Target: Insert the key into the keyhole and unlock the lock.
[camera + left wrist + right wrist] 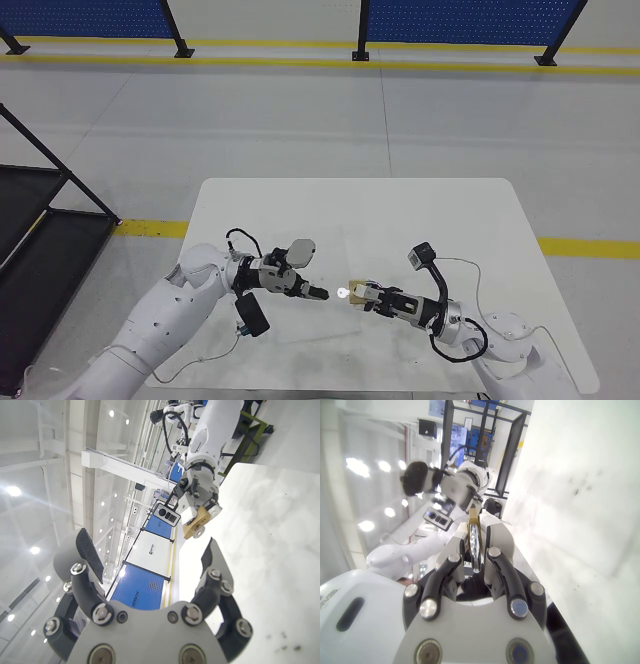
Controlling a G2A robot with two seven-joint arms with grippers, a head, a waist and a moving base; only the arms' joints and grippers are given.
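From the top view you see the white table (450, 210) with both arms over its near edge, their tips pointed at each other. The right gripper (366, 295) holds the brass lock (356, 290) well above the tabletop. The key (343, 293) shows as a bright spot at the lock's end, on the side towards the left gripper (318, 293). That gripper sits just beside the key, with a small gap between them. In the left wrist view your left gripper (147, 540) has its jaws spread wide with nothing between them, and the ribbed black pads on its 2 fingers (90, 555) are bare. Beyond them the right gripper (200, 510) pinches the lock (193, 525) over the edge of the table (262, 525). The silvery head of the key (199, 533) projects from the lock's end face, touching it. You cannot tell from here how deep the blade sits. In the right wrist view the right gripper (476, 527) has its jaws pressed against the 2 flat sides of the lock (473, 540), which you see edge-on, brass with a shiny metal strip along it, beside the table (570, 475).
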